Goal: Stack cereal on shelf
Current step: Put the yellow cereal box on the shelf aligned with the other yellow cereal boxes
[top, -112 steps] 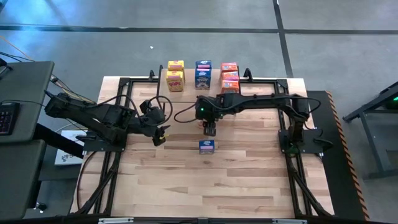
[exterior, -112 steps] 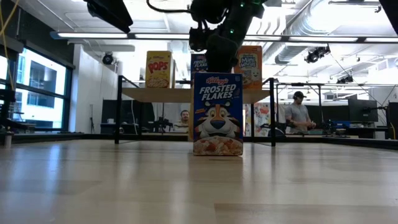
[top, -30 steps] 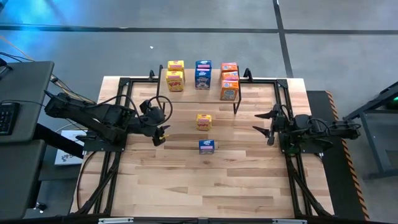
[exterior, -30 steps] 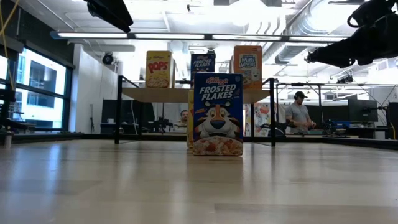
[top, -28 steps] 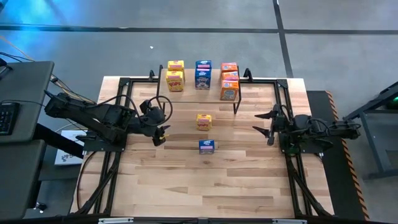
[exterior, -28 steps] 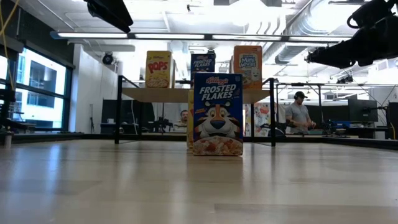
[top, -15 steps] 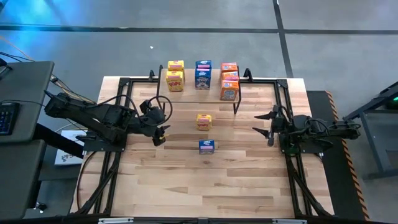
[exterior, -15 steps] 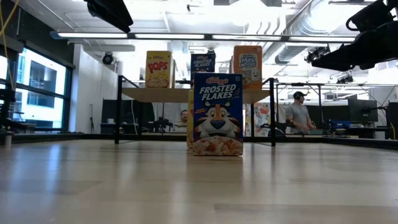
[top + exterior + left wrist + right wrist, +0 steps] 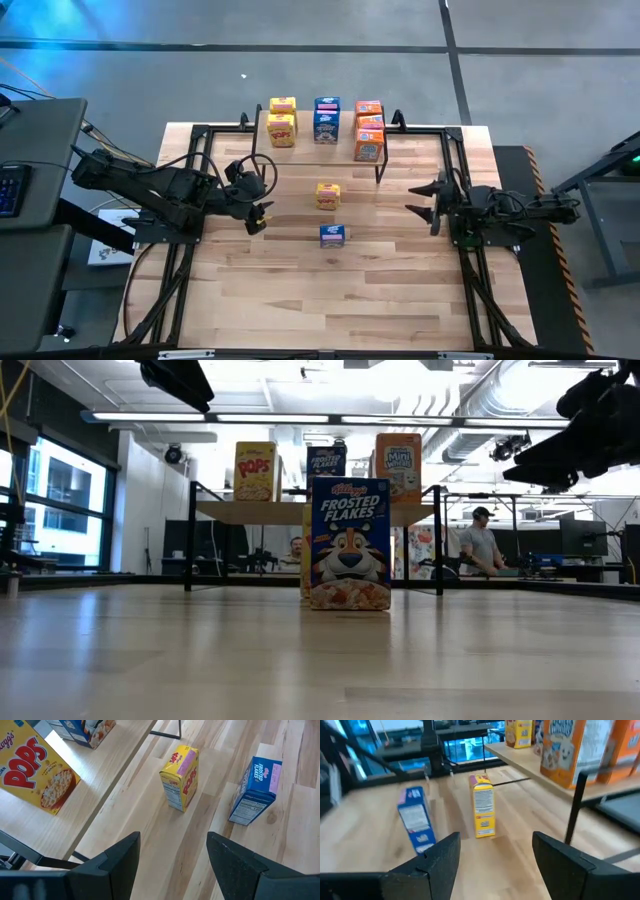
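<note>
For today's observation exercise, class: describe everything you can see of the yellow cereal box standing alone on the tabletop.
The yellow Pops cereal box is a small cardboard carton with red lettering, a pink top flap and a nutrition panel on its narrow side. It stands upright on the wooden tabletop, in front of the shelf, with the blue Frosted Flakes box apart in front of it. Nothing touches it but the table.

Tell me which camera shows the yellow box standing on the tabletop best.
Left wrist view: the yellow box is close and unobstructed. Right wrist view shows its side panel; high view only its small top; low view mostly hides it behind the blue box.
</note>
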